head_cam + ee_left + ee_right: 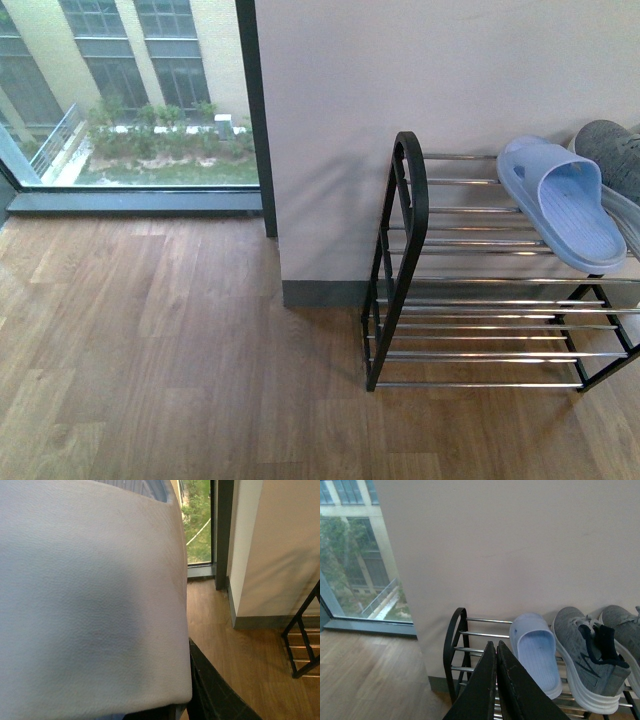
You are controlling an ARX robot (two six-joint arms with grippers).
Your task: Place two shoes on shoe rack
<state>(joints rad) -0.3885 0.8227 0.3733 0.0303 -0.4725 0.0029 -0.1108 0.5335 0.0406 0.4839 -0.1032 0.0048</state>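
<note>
- We are seeing the shoe rack (500, 300) standing on the wood floor (150, 350) against the pale wall (400, 80), at the right of the front view, with its black side frame (410, 230) toward the window (130, 90).
- On the rack's top tier, a light blue slipper (562, 200) is lying heel toward us, its heel reaching out over the near rod.
- Just right of the slipper, one grey sneaker (585, 655) is resting on the same tier, touching or almost touching the slipper; the front view is catching only its toe (612, 150) at the picture's edge.
- The second grey sneaker (622, 630) is sitting just right of the first, cut off by the picture's edge.
- Our right hand (496, 680) is hovering near the rack's left end, its two dark fingers (482, 690) pressed together with nothing between them.
- The left wrist view is mostly filled by a pale, leathery light blue thing (90, 595) very close to the camera; we are unable to tell whether the closed left hand is gripping it.
- Beyond it, that view is showing floor, the wall's grey skirting (270, 622) and a corner of the rack.
</note>
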